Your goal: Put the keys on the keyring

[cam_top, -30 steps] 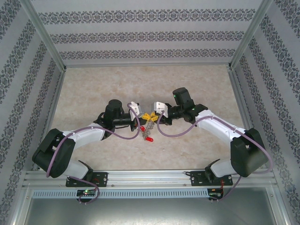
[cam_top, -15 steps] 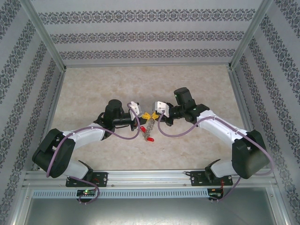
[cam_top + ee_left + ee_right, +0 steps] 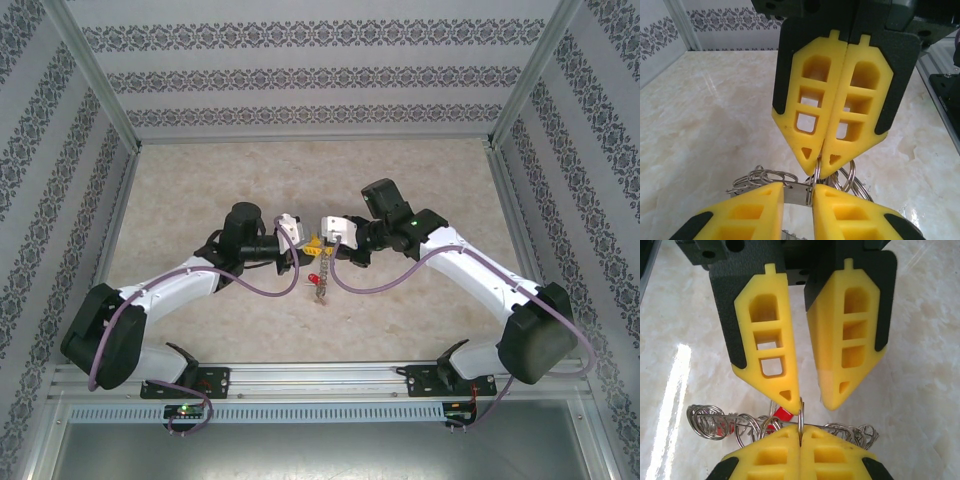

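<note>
The right gripper (image 3: 800,430) is clamped on the keyring (image 3: 797,194), the left gripper (image 3: 812,401) has its jaws apart around its rim, and a red key (image 3: 783,413) hangs among its loops; whether both keys are threaded I cannot tell.

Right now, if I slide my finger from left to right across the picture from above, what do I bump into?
left arm → left end effector → right end effector → right arm. The keyring dangles under where the two end effectors meet, so it has no clear place in the row.
</note>
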